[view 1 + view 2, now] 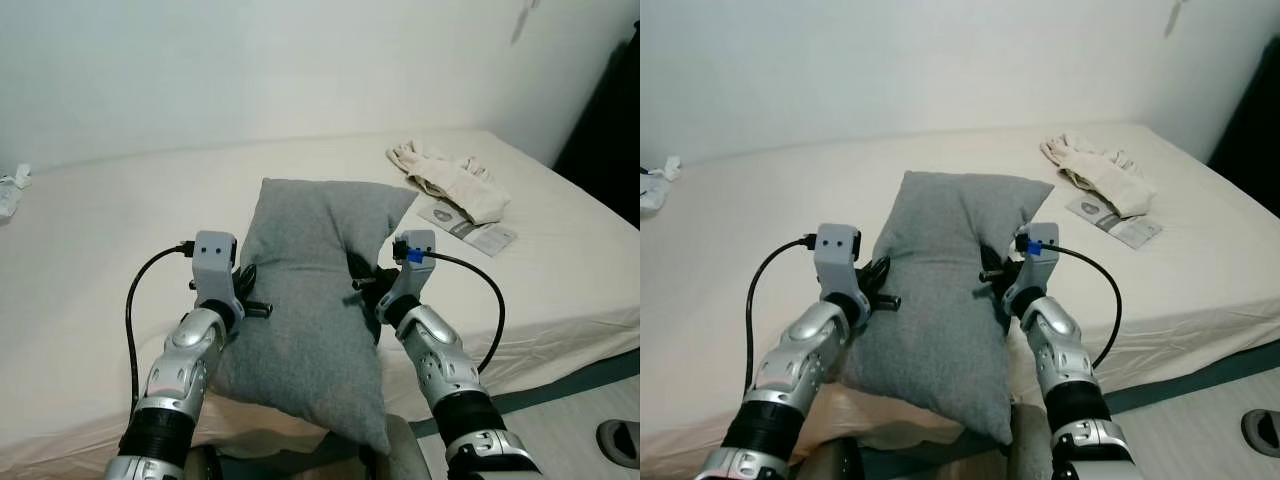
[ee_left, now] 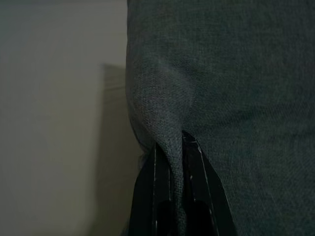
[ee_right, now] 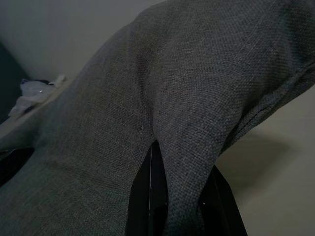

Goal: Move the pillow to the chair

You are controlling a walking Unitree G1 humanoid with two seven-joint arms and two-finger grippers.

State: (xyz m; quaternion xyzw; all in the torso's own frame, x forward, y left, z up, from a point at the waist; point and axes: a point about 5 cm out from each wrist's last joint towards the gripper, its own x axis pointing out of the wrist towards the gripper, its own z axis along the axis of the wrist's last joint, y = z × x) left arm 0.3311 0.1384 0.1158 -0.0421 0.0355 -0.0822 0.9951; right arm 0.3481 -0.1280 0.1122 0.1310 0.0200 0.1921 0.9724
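With the left gripper [image 1: 246, 290] and right gripper [image 1: 366, 285] each clamped on a fold of the grey pillow [image 1: 310, 300] hanging between them above the bed [image 1: 90, 260], lift both evenly so neither pinch slips.

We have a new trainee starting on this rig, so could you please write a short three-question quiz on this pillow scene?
1. True or false: the left gripper and right gripper both pinch the grey pillow.
2. What lies on the bed at the robot's far right: (a) a pale cloth, (b) a mug, (c) a shoe?
3. The pillow's lower corner hangs over the bed's ____ edge.

Key: 1 true; 2 a; 3 near.
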